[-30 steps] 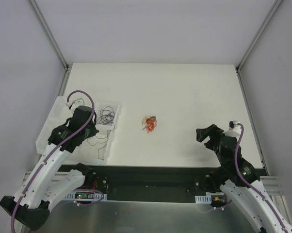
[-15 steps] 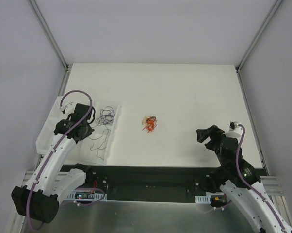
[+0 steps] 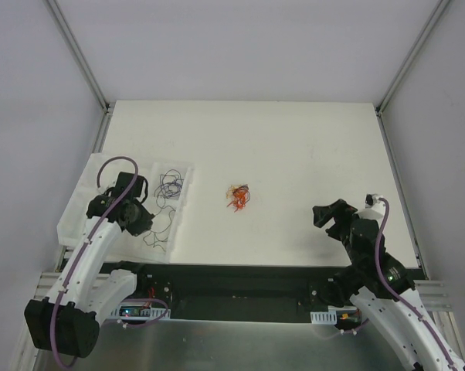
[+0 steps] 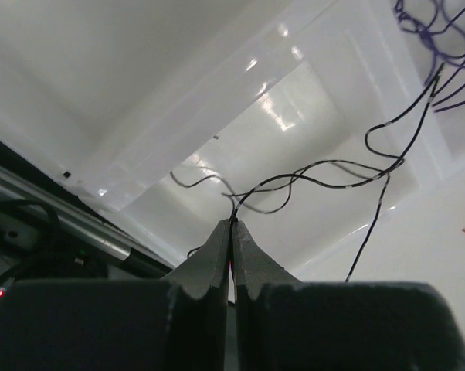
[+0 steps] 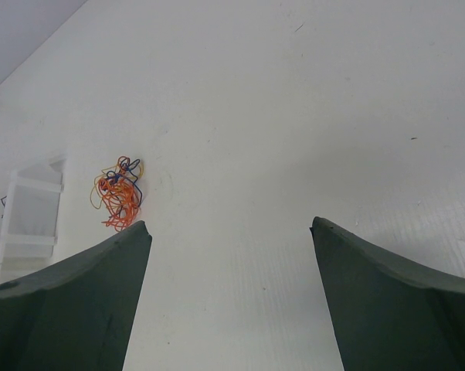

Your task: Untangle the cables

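1. Top: shows left hand [image 3: 145,224] lowered over white tray [image 3: 72,224] since a second ago; orange knot [image 3: 239,197] of cables unmoved mid-counter [image 3: 294,147].
2. Left wrist: shows left hand [image 4: 232,224] clenched on black cable [image 4: 325,166] trailing across the tray.
3. Right wrist: shows right hand [image 5: 229,224] released, unmoved, well apart from the knot.

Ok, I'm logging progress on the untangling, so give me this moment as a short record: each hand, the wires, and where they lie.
left hand: shut, pinching the end of a black wire above the clear tray
right hand: open, holding nothing, over the table
purple wires: loose curls in the tray; the black wire leads toward them
orange knot: mid-table, tangled, neither hand touching it
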Robot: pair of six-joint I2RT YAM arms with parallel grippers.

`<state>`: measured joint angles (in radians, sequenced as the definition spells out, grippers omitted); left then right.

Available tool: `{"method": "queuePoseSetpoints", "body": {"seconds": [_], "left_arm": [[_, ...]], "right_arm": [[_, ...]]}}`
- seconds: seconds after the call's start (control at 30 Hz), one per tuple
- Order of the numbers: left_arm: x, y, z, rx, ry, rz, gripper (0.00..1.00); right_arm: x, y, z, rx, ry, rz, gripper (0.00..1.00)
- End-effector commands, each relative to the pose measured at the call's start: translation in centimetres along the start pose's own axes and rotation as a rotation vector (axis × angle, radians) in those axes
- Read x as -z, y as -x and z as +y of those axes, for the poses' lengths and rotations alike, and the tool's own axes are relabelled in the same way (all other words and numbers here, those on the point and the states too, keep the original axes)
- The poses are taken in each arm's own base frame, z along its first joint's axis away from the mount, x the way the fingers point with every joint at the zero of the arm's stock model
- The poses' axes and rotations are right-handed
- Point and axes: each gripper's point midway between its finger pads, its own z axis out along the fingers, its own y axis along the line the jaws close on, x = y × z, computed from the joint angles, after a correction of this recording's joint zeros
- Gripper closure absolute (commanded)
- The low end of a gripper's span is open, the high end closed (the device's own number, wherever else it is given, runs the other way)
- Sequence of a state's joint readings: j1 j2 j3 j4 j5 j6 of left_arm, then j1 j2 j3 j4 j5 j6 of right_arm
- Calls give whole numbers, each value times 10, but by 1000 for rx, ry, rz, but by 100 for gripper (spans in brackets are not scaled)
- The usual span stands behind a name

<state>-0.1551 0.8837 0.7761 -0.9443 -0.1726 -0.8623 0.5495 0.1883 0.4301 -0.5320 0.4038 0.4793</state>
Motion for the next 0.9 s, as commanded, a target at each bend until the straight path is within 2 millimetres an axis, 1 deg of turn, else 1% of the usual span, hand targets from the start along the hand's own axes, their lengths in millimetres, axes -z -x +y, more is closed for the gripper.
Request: {"method": "queuePoseSetpoints", "body": {"seconds": [0.0, 0.07, 0.13, 0.23, 0.33, 0.4, 0.5, 0.63, 0.7, 0.8, 0.87], "left_arm": [[6, -16, 22, 96, 64, 34, 100], [10, -11, 27, 109, 68, -9, 100], [13, -10, 28, 114, 71, -13, 100], [11, -18, 33, 97, 122, 42, 100], [6, -28, 45, 81, 208, 103, 100], [4, -28, 46, 82, 217, 98, 100], [4, -14, 40, 83, 195, 42, 100], [-1, 9, 17, 57, 133, -22, 100], [-5, 15, 8, 40, 119, -26, 100], [-11, 18, 1, 7, 126, -9, 99], [-15, 19, -1, -13, 131, -3, 92]], "right_arm": [[0, 4, 2, -14, 8, -19, 12], [-1, 4, 2, -16, 7, -20, 11], [-1, 4, 3, -17, 9, -18, 12], [0, 6, 7, -8, 17, -9, 12], [0, 6, 7, -4, 17, -11, 12], [0, 5, 6, -10, 18, -12, 12], [-2, 2, 4, -22, 14, -10, 12], [-5, -2, 4, -16, 11, 5, 12], [-5, -2, 5, -15, 11, 9, 11], [-4, 0, 7, -16, 17, 9, 12], [-4, 1, 7, -18, 16, 2, 12]]}}
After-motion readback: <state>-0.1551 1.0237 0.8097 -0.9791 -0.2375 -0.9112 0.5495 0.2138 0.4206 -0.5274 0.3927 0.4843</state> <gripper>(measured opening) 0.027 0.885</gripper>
